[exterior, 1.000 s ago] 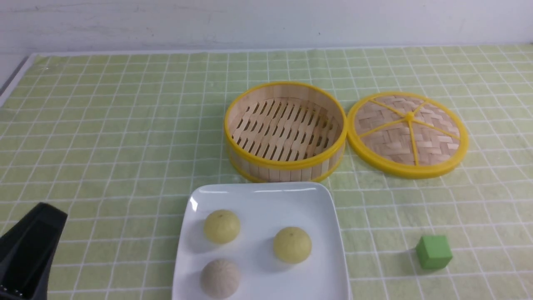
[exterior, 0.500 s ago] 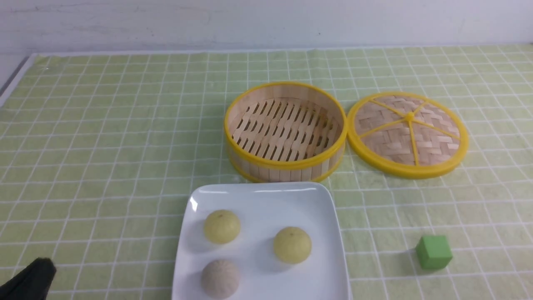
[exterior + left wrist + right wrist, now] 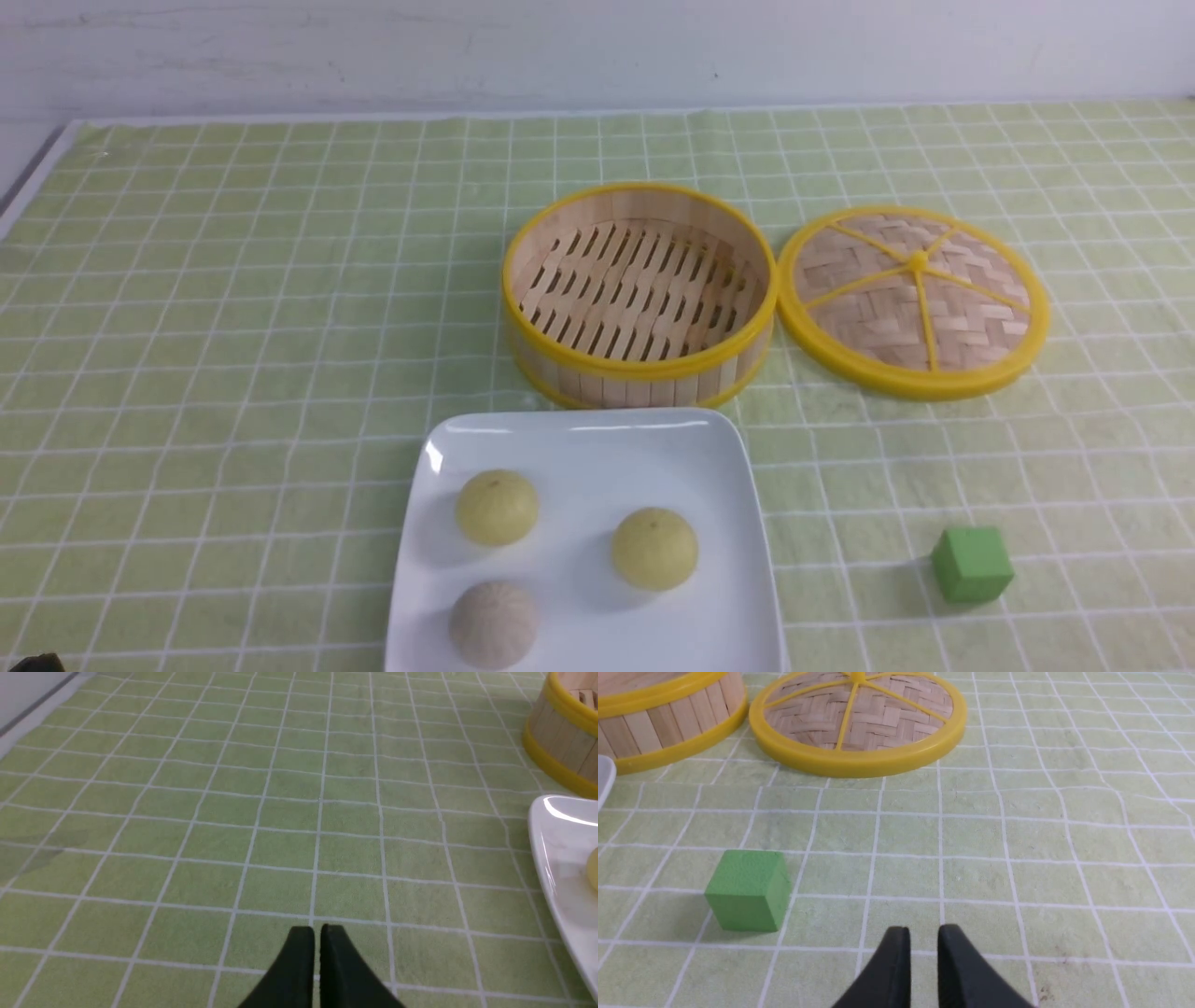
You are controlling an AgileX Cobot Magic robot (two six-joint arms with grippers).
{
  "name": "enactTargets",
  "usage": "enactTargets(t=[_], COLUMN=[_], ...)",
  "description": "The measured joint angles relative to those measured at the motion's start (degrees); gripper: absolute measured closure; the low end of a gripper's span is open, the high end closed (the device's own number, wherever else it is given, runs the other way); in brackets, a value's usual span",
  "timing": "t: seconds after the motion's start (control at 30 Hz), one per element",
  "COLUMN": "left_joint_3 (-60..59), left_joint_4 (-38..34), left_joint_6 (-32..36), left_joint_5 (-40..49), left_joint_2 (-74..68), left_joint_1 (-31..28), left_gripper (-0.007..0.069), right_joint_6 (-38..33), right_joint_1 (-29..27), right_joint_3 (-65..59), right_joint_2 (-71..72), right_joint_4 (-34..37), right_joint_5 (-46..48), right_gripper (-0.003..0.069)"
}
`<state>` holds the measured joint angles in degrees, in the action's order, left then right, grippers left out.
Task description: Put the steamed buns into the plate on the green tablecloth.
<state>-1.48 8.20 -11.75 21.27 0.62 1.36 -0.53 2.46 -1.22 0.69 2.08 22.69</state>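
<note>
Both buns [image 3: 497, 507] [image 3: 654, 548] sit in the plate [image 3: 597, 439] on the tablecloth [image 3: 233, 327] — looks done. My left pincer [image 3: 317, 933] is together, empty, plate off to its right; right pincer [image 3: 920, 935] is nearly together, empty — nothing left to fetch.

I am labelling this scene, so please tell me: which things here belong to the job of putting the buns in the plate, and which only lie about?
Job: two yellow steamed buns, white square plate, green tablecloth.

Lying about: grey bun, bamboo steamer basket, steamer lid, green cube.
</note>
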Motion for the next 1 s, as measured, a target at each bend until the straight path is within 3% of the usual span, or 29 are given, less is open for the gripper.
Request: enactTargets(t=[1.0], left_joint_3=[0.0], left_joint_4=[0.19], left_joint_6=[0.05], left_joint_5=[0.03], left_joint_2=[0.0], left_joint_1=[0.0], left_gripper=[0.0549], right_joint_6=[0.0], right_joint_1=[0.0], right_joint_3=[0.05], right_joint_2=[0.0], right_joint_4=[0.0], right_joint_5=[0.0], right_gripper=[0.0508])
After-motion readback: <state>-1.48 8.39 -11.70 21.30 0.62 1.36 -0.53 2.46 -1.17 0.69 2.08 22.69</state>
